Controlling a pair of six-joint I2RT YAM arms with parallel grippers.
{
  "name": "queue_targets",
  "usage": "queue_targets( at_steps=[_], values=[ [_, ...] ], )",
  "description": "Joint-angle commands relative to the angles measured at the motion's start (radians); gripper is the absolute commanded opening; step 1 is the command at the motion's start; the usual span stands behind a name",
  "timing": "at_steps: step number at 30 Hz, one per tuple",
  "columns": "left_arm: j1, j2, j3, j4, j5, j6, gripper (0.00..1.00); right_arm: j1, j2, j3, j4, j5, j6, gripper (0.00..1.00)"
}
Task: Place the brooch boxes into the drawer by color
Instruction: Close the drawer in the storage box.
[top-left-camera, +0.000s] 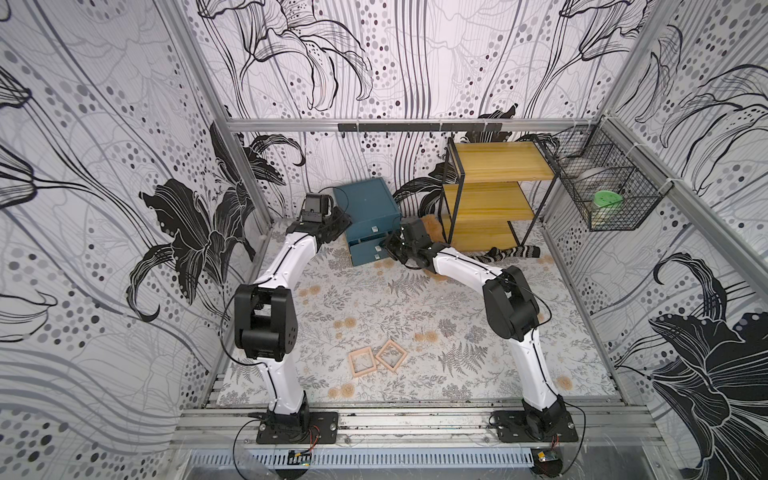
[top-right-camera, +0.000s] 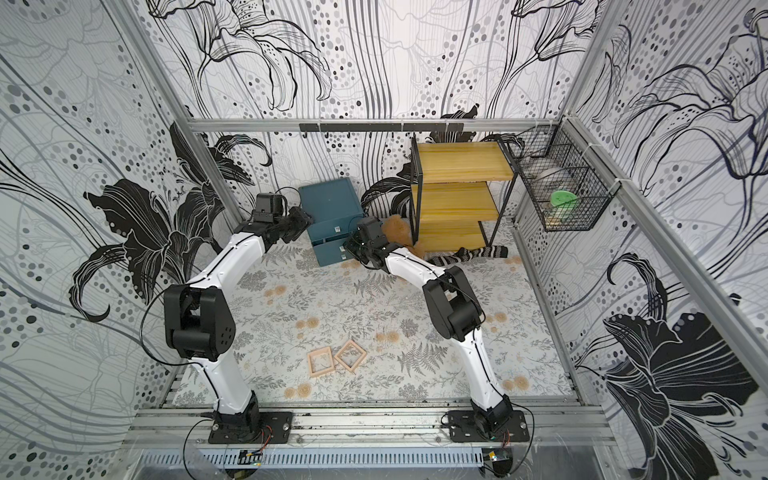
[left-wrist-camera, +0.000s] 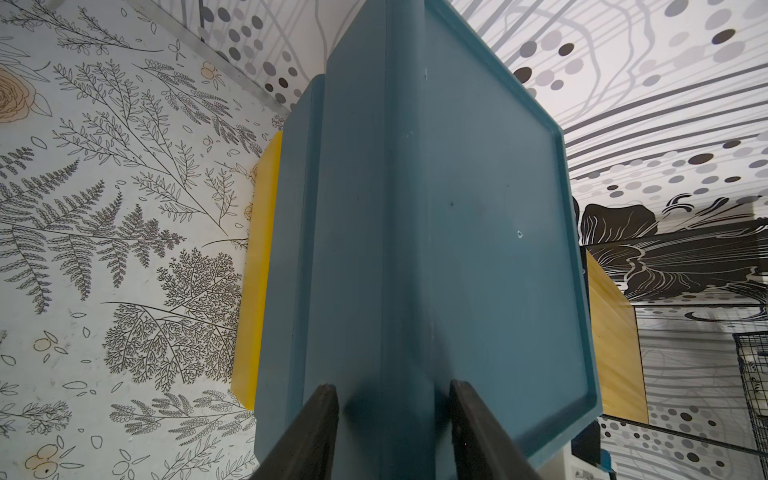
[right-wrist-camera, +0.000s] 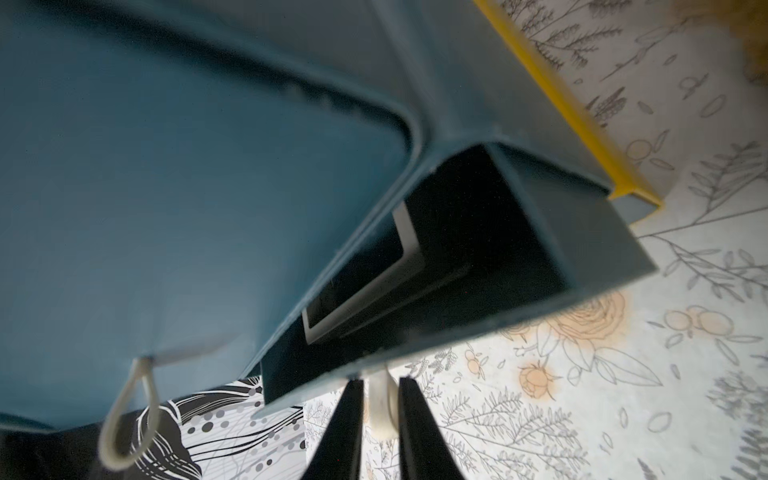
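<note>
Chest: the small dark teal-blue chest of three drawers (top-left-camera: 365, 203) (top-right-camera: 330, 199) stands at the far side of the floral-patterned bench (top-left-camera: 374, 307), near the yellow wooden shelf rack with black frame (top-left-camera: 494, 166). One lower drawer (right-wrist-camera: 582, 232) is drawn out. Which of the two lower drawers it is cannot be determined.

Contents: one grey square frame-like box (right-wrist-camera: 365, 286) lies flat inside the drawn-out drawer, partly hidden under the chest body.

Left fingers (left-wrist-camera: 311, 436): set narrow and clamped across a corner edge of the chest, one finger on each adjoining face. In both top views the left arm (top-left-camera: 291, 257) reaches to the chest's left side.

Right fingers (right-wrist-camera: 345, 428): almost together, pinching the pale loop pull (right-wrist-camera: 380, 399) on the front of the drawn-out drawer. A second pale loop (right-wrist-camera: 124, 419) hangs free at the neighbouring front.

Remaining boxes: two small pale pinkish-wood frame boxes (top-left-camera: 363, 363) (top-left-camera: 391, 354) lie flat near the front of the bench, between the arm bases and well apart from the chest. They sit just beside each other, one turned cornerwise. Contact between them cannot be confirmed.

A yellow strip (left-wrist-camera: 253, 270) shows along the chest's foot against the bench. What it is cannot be told.
</note>
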Motion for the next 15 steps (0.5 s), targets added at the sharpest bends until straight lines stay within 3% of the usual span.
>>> queue_targets(
  at_steps=[1,15],
  values=[
    [0.003,-0.022,-0.028,-0.031,0.006,0.005,0.48,-0.008,0.03,0.032,0.003,0.02,0.044,0.2],
    [0.002,-0.03,-0.052,-0.023,0.008,0.004,0.48,-0.013,0.089,0.103,0.043,0.026,0.095,0.2]
  ],
)
